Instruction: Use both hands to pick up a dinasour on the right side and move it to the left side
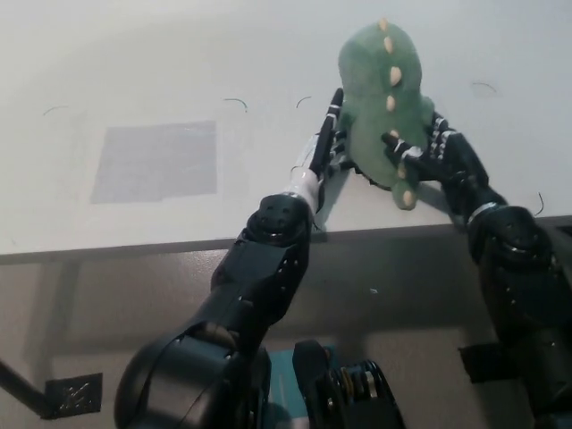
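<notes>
Far left on the white table (134, 71): one grey patch (154, 161), bare. Right of it, left hand (323, 147) stretched flat against the near flank of the one green dinosaur (382, 94), fingers straight, pressing rather than wrapping. Farther right, right hand (438, 156) spread and curled over the other flank, gripping it. Toy pinched between both, right of centre, near the table edge. Risk: squeezed plush slipping out during the carry. Two hands, one toy.

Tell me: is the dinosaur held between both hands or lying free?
Held: the left hand presses one flank of the dinosaur, the right hand the other. Whether it is lifted off the table, cannot tell.
</notes>
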Robot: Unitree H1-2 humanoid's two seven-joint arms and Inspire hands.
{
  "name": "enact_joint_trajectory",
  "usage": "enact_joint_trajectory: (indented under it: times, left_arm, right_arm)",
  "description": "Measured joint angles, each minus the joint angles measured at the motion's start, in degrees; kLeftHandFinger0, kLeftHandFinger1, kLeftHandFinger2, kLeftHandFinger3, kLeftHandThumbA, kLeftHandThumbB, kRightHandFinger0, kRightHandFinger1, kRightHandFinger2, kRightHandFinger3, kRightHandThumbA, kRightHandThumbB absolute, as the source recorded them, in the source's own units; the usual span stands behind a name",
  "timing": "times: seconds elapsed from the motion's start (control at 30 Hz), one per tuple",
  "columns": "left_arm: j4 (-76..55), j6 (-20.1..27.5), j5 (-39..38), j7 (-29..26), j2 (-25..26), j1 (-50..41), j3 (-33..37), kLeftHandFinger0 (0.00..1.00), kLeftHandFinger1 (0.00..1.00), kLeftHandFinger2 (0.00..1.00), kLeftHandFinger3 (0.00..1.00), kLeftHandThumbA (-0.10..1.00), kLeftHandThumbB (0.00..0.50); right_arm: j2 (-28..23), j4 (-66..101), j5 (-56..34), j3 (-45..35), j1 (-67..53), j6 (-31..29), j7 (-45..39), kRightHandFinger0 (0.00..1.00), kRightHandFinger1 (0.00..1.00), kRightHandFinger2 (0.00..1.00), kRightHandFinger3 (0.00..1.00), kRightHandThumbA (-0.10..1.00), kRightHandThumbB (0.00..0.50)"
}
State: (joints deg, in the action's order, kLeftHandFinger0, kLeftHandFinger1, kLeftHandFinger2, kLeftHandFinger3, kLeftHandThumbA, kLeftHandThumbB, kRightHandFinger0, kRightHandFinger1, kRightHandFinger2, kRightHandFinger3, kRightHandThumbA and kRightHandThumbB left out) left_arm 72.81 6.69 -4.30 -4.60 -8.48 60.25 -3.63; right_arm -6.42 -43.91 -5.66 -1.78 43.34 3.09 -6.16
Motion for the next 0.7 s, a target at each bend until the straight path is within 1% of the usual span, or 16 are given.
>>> enact_joint_trajectory:
  times: [0.07,0.17,0.2,0.23,0.27,0.3,0.33,0.37,0.4,0.43,0.47,0.53,0.57,0.6,0.67,0.7]
  left_arm:
    - [-1.0,0.9,-0.1,0.0,0.8,-1.3,-0.2,1.00,1.00,1.00,1.00,1.00,0.398]
    - [-2.4,2.0,0.0,-0.1,2.4,-2.6,-0.1,1.00,1.00,1.00,1.00,1.00,0.397]
    - [-3.1,2.5,0.1,-0.1,3.2,-3.2,0.0,1.00,1.00,1.00,1.00,1.00,0.423]
    - [-3.5,2.8,0.1,-0.1,3.7,-3.6,0.0,1.00,1.00,1.00,1.00,1.00,0.410]
    - [-4.4,3.0,0.1,-0.1,4.2,-4.1,0.0,1.00,1.00,1.00,1.00,1.00,0.409]
    - [-5.8,3.4,0.1,-0.1,5.0,-5.0,0.0,1.00,1.00,1.00,1.00,1.00,0.389]
    - [-7.1,3.5,0.1,-0.1,5.6,-5.7,0.0,1.00,1.00,1.00,1.00,1.00,0.409]
    - [-8.6,3.5,0.2,-0.2,6.1,-6.6,0.1,1.00,1.00,1.00,1.00,1.00,0.457]
    - [-9.4,3.5,0.3,-0.2,6.3,-7.0,0.1,1.00,1.00,1.00,1.00,1.00,0.466]
    - [-10.8,3.5,0.3,-0.3,6.8,-7.9,0.1,1.00,1.00,1.00,1.00,1.00,0.466]
    - [-12.6,3.4,0.3,-0.4,7.2,-9.0,0.1,1.00,1.00,1.00,1.00,1.00,0.456]
    - [-15.3,3.3,0.3,-0.7,7.5,-10.7,0.0,1.00,1.00,1.00,1.00,1.00,0.425]
    - [-16.6,3.2,0.3,-0.8,7.7,-11.5,0.0,1.00,1.00,1.00,1.00,1.00,0.413]
    - [-18.3,3.0,0.4,-1.0,7.8,-12.5,0.0,1.00,1.00,1.00,1.00,1.00,0.400]
    - [-21.0,2.7,0.5,-1.3,8.2,-14.2,0.0,1.00,1.00,1.00,1.00,1.00,0.372]
    - [-22.1,2.5,0.7,-1.6,8.2,-14.9,0.0,1.00,1.00,1.00,1.00,1.00,0.373]
  right_arm:
    - [0.9,0.0,0.2,0.8,-0.3,-0.9,0.1,1.00,1.00,1.00,1.00,1.00,0.221]
    - [2.1,-0.1,0.9,2.7,-0.3,-3.1,0.1,1.00,1.00,1.00,1.00,1.00,0.205]
    - [2.6,-0.1,1.3,3.6,-0.3,-3.9,0.1,1.00,1.00,1.00,1.00,1.00,0.181]
    - [2.9,-0.1,1.5,4.2,-0.3,-4.3,0.1,1.00,1.00,1.00,1.00,1.00,0.151]
    - [3.2,-0.1,1.7,4.7,-0.3,-4.8,0.1,1.00,1.00,1.00,1.00,1.00,0.150]
    - [3.8,0.0,2.3,5.9,-0.3,-5.3,0.1,1.00,1.00,1.00,1.00,1.00,0.138]
    - [4.2,0.3,2.4,6.5,-0.3,-5.4,0.1,1.00,1.00,1.00,1.00,1.00,0.137]
    - [4.8,1.2,2.4,6.8,-0.4,-5.0,0.0,1.00,1.00,1.00,1.00,1.00,0.150]
    - [5.0,1.5,2.4,6.9,-0.4,-4.9,0.0,1.00,1.00,1.00,1.00,1.00,0.150]
    - [5.7,2.3,2.5,7.3,-0.4,-4.6,-0.1,1.00,1.00,1.00,1.00,1.00,0.134]
    - [6.3,2.9,2.6,7.9,-0.4,-4.6,-0.1,1.00,1.00,1.00,1.00,1.00,0.101]
    - [6.8,3.0,2.9,8.9,-0.3,-4.7,-0.1,1.00,1.00,1.00,1.00,1.00,0.112]
    - [6.9,3.0,3.2,9.4,-0.3,-4.7,-0.1,1.00,1.00,1.00,1.00,1.00,0.130]
    - [7.0,3.1,3.6,9.8,-0.3,-4.7,-0.1,1.00,1.00,1.00,1.00,1.00,0.115]
    - [7.5,3.1,3.9,10.3,-0.2,-4.7,-0.1,1.00,1.00,1.00,1.00,1.00,0.124]
    - [7.6,3.1,3.9,10.4,-0.2,-4.7,-0.2,1.00,1.00,1.00,1.00,1.00,0.123]
